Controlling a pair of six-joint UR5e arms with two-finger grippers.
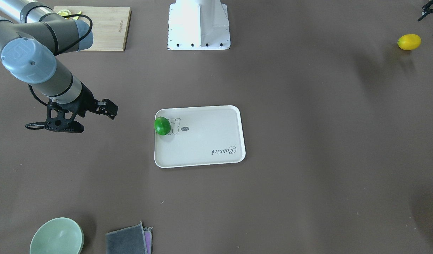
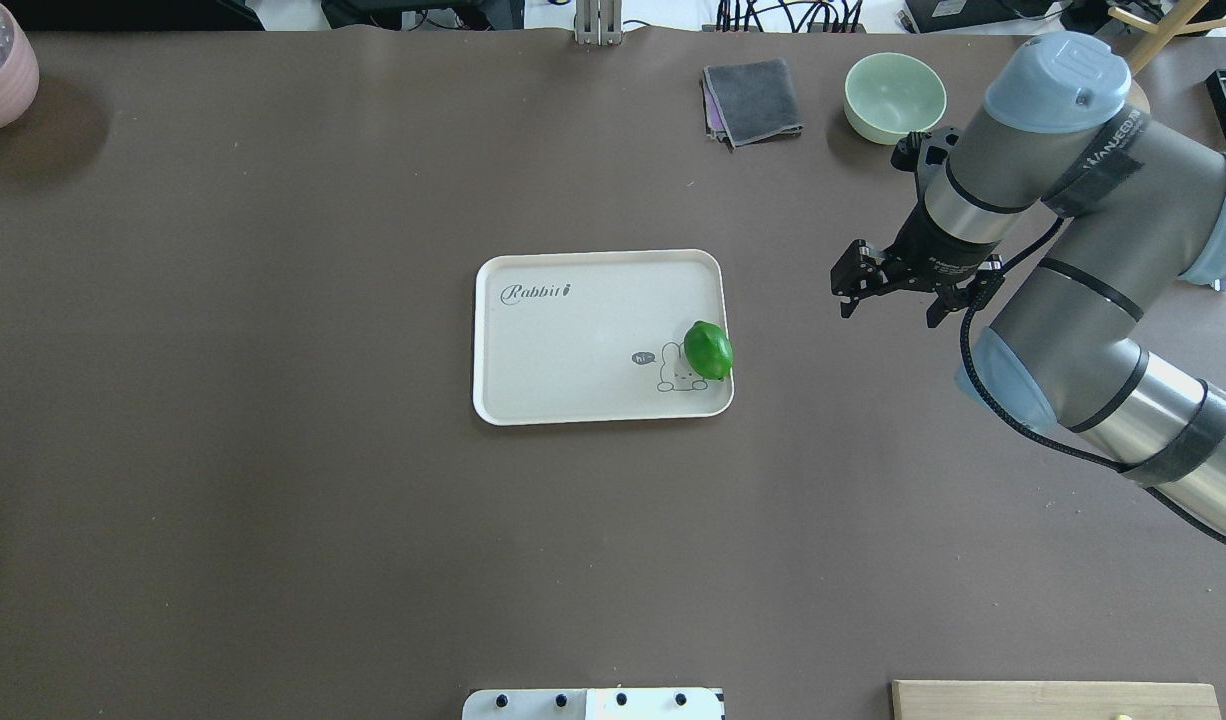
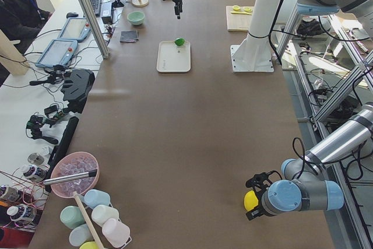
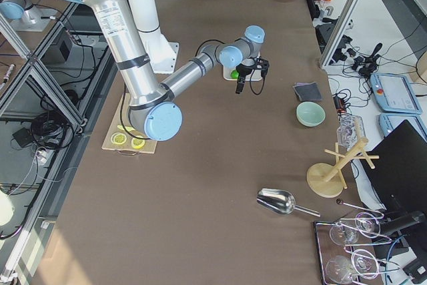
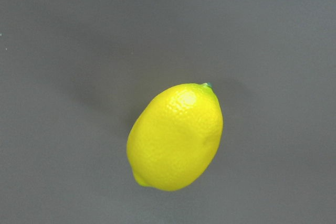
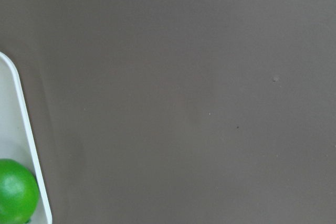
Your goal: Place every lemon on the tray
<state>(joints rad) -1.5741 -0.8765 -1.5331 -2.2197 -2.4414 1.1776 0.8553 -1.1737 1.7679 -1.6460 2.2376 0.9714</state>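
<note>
While green lemon point(image 2: 708, 350) sits at right end of tray point(image 2: 593, 262), right gripper point(image 2: 891, 300) spread wide (empty), yellow lemon point(image 1: 409, 41) far left by left gripper point(image 3: 257, 183), that gripper spread wide too (empty).

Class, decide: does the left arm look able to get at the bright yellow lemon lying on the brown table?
Probably yes: the left gripper hovers close to the yellow lemon, with only bare table around it.

The green lemon point(image 1: 162, 126) sits on the tray point(image 1: 202, 157), against its left rim and over the cartoon drawing. The yellow lemon point(image 1: 409, 42) lies on the worktop point(image 1: 308, 148), far right and well apart from the tray. The right tool point(image 1: 89, 116) hovers left of the tray.
</note>
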